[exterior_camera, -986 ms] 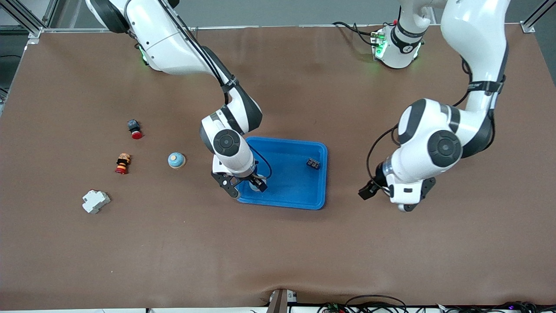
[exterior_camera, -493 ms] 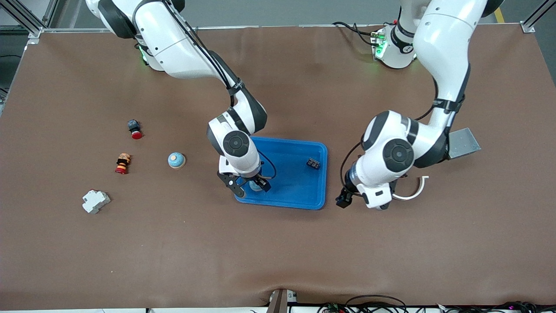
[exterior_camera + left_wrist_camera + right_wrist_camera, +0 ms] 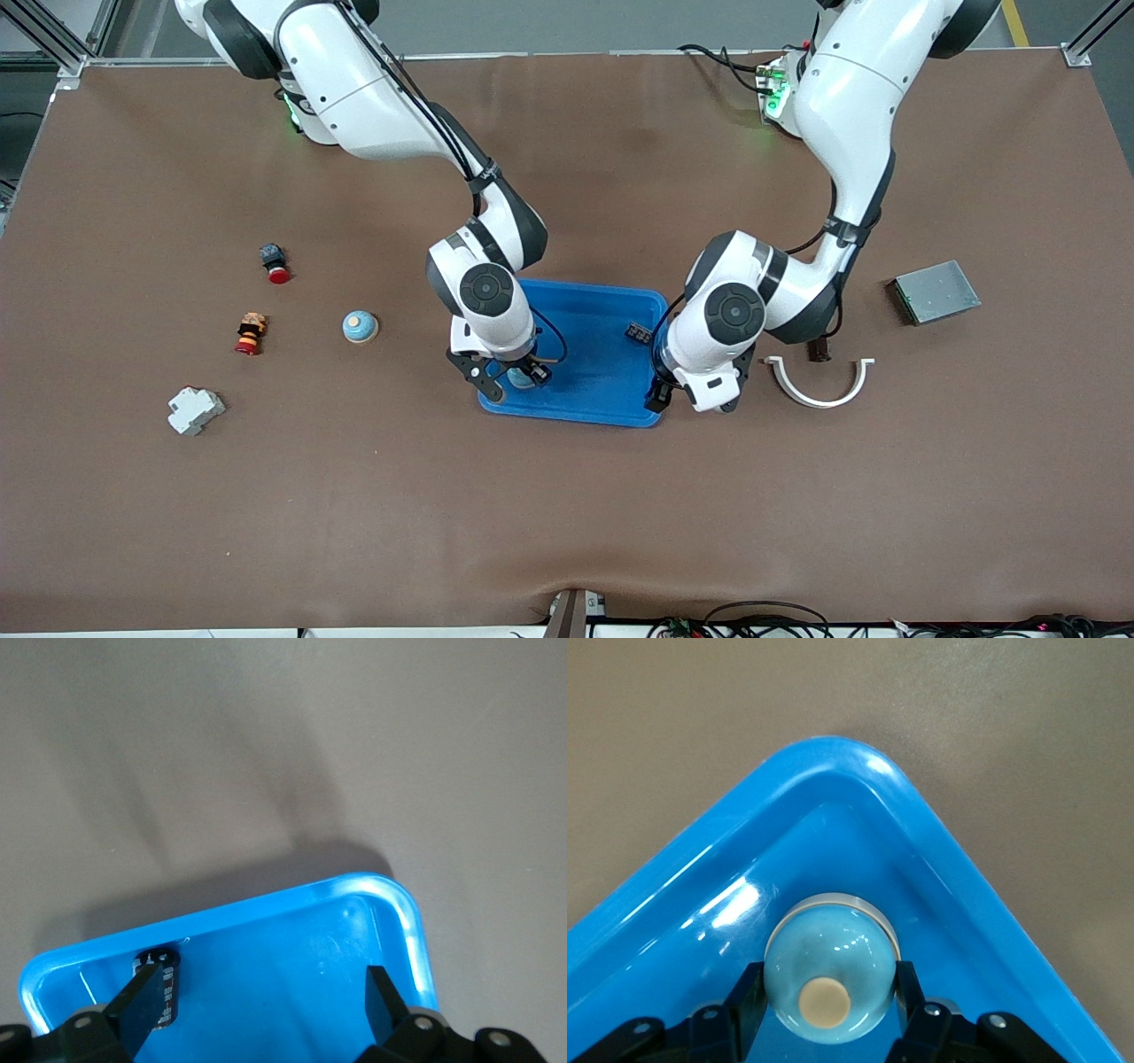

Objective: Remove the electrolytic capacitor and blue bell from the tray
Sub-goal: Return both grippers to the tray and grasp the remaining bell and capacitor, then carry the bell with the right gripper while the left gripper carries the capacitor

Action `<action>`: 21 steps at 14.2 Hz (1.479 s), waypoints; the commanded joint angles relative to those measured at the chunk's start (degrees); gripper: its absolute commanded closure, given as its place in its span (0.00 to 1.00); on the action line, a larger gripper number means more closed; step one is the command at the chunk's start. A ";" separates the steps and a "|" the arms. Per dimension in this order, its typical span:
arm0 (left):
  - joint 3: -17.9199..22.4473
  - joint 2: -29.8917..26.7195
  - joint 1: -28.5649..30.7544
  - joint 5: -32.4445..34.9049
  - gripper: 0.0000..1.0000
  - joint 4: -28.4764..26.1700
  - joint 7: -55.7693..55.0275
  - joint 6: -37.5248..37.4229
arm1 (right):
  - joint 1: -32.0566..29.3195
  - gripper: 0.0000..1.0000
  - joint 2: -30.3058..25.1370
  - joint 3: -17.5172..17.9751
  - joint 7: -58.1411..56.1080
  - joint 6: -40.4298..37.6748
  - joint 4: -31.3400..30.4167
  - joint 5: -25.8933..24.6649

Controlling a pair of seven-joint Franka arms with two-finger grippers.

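Right wrist view shows the right gripper (image 3: 826, 1010) clamped on the bell (image 3: 829, 979) in the tray (image 3: 611, 409); left gripper (image 3: 257, 1023) spread, capacitor (image 3: 162, 985) below its fingers, mid-worktop.

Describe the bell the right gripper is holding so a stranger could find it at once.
Start at the blue tray in the middle of the table and go to its corner nearest the front camera, toward the right arm's end. There the right gripper clamps a pale blue domed bell with a tan button on top. A similar bell sits alone on the brown table, ungripped.
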 commanded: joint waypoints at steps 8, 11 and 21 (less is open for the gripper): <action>0.50 2.07 -5.10 1.74 0.00 0.11 -5.91 -0.08 | -0.48 1.00 -1.37 -0.46 0.80 -13.47 7.47 0.01; 0.59 2.86 -5.90 2.35 0.00 0.02 -6.62 -0.08 | -3.99 1.00 -5.32 -0.20 -6.30 -17.01 7.05 0.36; 0.59 4.00 -5.90 3.94 0.00 -2.18 -6.45 -0.69 | -22.71 1.00 -19.82 -0.03 -40.94 -14.05 -12.89 4.85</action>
